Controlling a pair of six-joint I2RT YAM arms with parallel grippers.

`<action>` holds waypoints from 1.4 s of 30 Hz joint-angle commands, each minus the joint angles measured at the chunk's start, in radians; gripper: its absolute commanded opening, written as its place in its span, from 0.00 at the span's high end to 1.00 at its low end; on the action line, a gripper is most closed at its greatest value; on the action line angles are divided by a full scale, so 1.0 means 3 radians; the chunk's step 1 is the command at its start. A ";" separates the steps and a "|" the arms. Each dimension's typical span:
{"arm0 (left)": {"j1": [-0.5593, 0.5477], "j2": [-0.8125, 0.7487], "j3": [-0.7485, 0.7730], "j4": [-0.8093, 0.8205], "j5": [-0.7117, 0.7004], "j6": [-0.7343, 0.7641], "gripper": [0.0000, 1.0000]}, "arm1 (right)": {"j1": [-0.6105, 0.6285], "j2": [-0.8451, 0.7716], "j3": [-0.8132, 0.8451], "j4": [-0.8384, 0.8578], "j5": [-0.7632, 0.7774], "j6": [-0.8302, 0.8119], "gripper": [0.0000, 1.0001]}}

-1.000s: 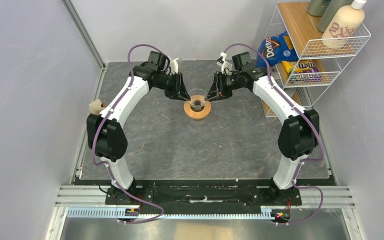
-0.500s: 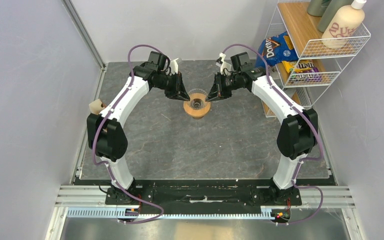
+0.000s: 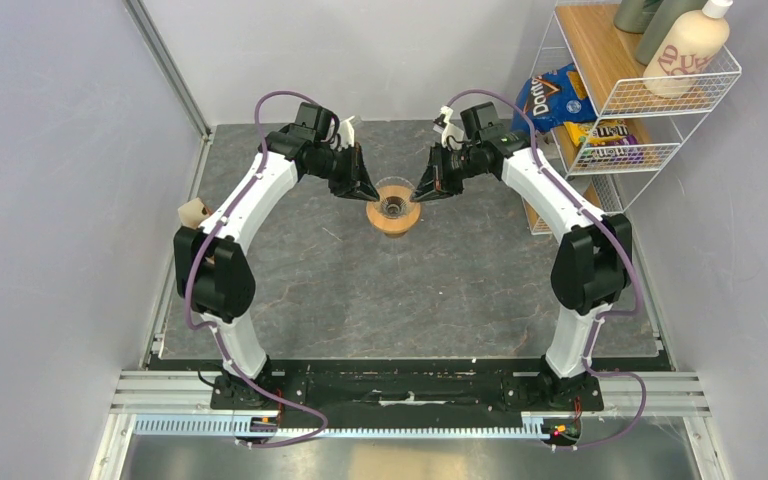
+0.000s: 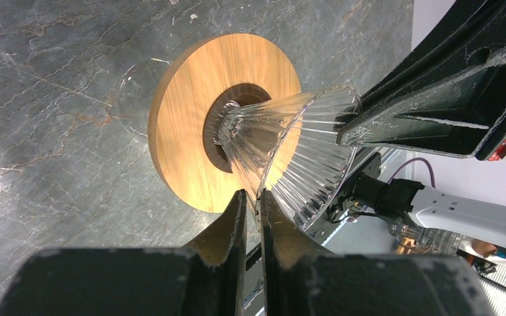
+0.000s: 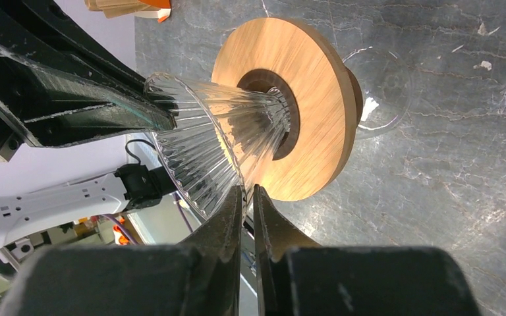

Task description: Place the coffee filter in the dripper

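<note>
Dripper (image 3: pixel 394 208) is standing upright at the far middle of the table (image 3: pixel 360 300), while the left gripper (image 4: pixel 252 197) and the right gripper (image 5: pixel 247 191) are each pinching its thin ribbed glass rim from opposite sides, jaws nearly closed on the wall.

Top view high, looking down; both wrist views close, facing dripper (image 4: pixel 283 151) from opposite sides.

Glossy ribbed glass dripper (image 4: pixel 290 148), wooden collar (image 4: pixel 184 112)
</note>
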 commanded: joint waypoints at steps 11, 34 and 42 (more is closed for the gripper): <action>-0.0035 0.0271 0.0102 -0.0111 0.0142 -0.0194 0.98 | -0.0015 0.0213 0.0155 -0.0009 -0.0067 0.0294 1.00; -0.0023 0.0535 0.0187 -0.0244 0.0170 -0.0124 0.98 | -0.0082 0.0480 0.0241 -0.0083 -0.0081 0.0338 1.00; -0.0008 0.0636 0.0229 -0.0291 0.0169 -0.0092 0.98 | -0.0094 0.0569 0.0297 -0.0101 -0.0062 0.0317 1.00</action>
